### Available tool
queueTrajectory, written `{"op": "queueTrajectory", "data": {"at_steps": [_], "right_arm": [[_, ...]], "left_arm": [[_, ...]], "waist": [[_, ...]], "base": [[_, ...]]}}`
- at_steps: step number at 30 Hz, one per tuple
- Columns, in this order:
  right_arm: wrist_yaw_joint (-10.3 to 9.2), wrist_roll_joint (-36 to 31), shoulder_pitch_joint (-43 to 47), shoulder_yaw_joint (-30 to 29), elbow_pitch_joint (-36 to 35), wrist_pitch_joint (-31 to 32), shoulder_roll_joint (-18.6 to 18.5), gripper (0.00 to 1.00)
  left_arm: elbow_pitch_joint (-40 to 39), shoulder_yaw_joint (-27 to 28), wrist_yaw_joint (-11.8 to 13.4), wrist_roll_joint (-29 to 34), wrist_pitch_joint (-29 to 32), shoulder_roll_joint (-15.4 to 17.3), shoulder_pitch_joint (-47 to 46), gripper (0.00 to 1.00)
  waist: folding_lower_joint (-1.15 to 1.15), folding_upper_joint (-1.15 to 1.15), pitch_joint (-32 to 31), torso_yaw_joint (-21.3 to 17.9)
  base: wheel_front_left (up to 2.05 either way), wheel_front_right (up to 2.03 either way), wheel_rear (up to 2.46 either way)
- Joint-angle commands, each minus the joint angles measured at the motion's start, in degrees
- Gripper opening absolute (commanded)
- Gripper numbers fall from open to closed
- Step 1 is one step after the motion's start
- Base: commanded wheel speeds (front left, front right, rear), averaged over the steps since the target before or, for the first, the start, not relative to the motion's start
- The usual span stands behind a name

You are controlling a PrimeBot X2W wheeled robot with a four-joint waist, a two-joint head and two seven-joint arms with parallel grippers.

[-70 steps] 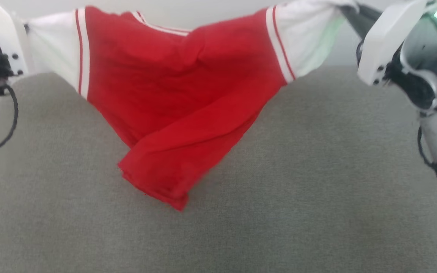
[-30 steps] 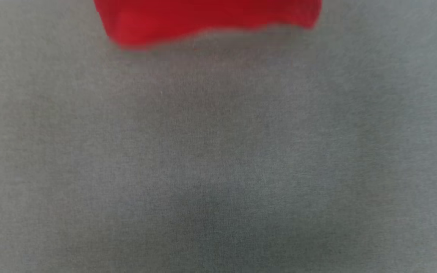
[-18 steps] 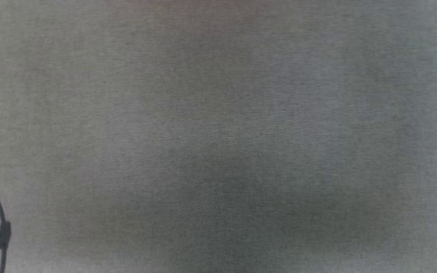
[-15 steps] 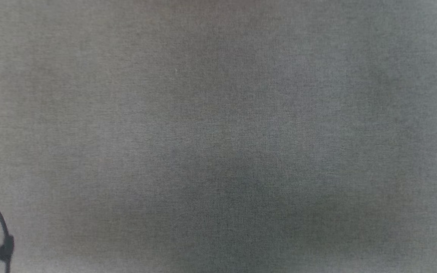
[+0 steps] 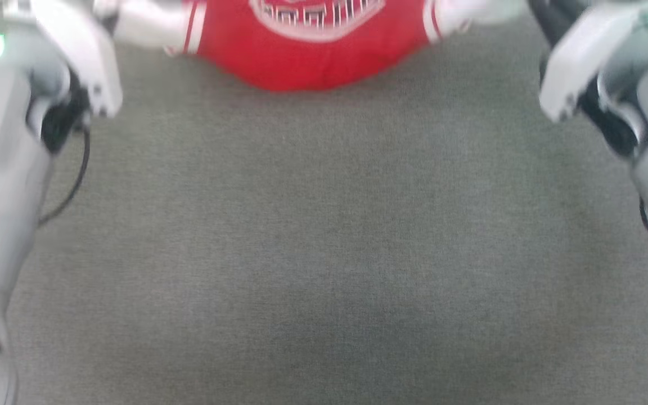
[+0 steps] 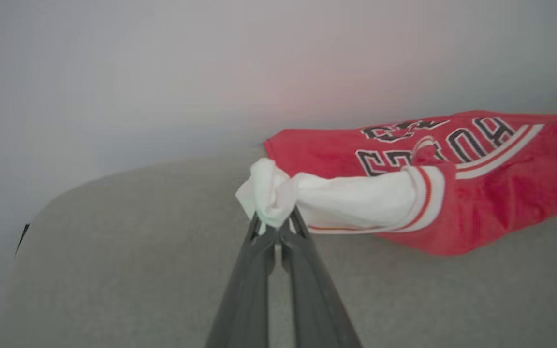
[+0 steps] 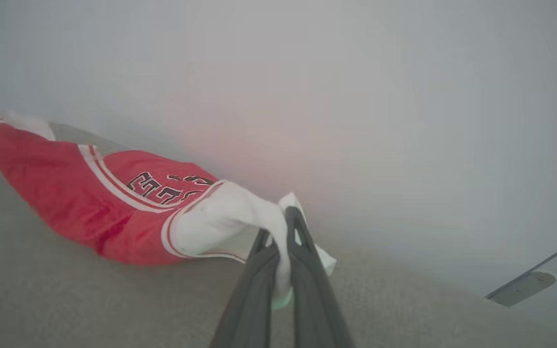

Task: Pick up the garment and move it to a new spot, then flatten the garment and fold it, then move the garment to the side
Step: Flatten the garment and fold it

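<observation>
**A:** where's the garment (image 5: 313, 62) at right now?

**B:** way up at the far edge of the grey fabric surface (image 5: 324, 253), strung sideways between the two arms, lettering side up. The red middle sags in the air above the fabric, close to the pale wall (image 6: 162, 72).

**A:** and the grips?

**B:** left gripper (image 6: 274, 227) has its fingers pinched tight on the bunched end of one white sleeve (image 6: 356, 200). right gripper (image 7: 281, 229) same deal, fingers clamped on the other white sleeve (image 7: 220, 224).
</observation>
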Motion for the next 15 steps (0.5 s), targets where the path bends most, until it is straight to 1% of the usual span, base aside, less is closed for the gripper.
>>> {"op": "queueTrajectory", "data": {"at_steps": [1, 6, 8, 11, 15], "right_arm": [[-0.01, 2.01, 3.32, 0.83, -2.87, 1.67, -2.04, 0.00], [-0.01, 6.86, 13.62, 1.63, -11.17, 6.89, -7.37, 0.00], [-0.01, 8.17, 17.74, 1.37, -14.56, 9.19, -9.16, 0.00], [-0.01, 9.13, 23.82, 0.27, -19.58, 11.99, -11.79, 0.00], [-0.01, 9.82, 31.98, -2.79, -25.25, 15.08, -14.23, 0.00]], "left_arm": [[-2.21, -0.47, -0.01, -1.55, 1.86, 1.35, 3.48, 0.00], [-9.42, -0.96, -0.02, -5.37, 6.30, 6.18, 14.56, 0.00], [-13.04, -1.15, 0.74, -6.28, 7.68, 8.09, 18.95, 0.00], [-19.76, -0.85, 3.60, -7.39, 9.04, 11.14, 26.12, 0.00], [-30.94, -0.04, 8.82, -9.88, 10.86, 15.38, 35.69, 0.00]], "waist": [[0.00, 0.00, -2.04, 0.54], [0.00, 0.00, -4.28, 0.61], [0.00, 0.00, -5.10, 0.63], [0.00, 0.00, -6.03, 0.50], [0.00, 0.00, -6.84, 0.27]], "base": [[0.00, 0.00, 0.00], [0.00, 0.00, 0.00], [0.00, 0.00, 0.00], [0.00, 0.00, 0.00], [0.00, 0.00, 0.00]]}}
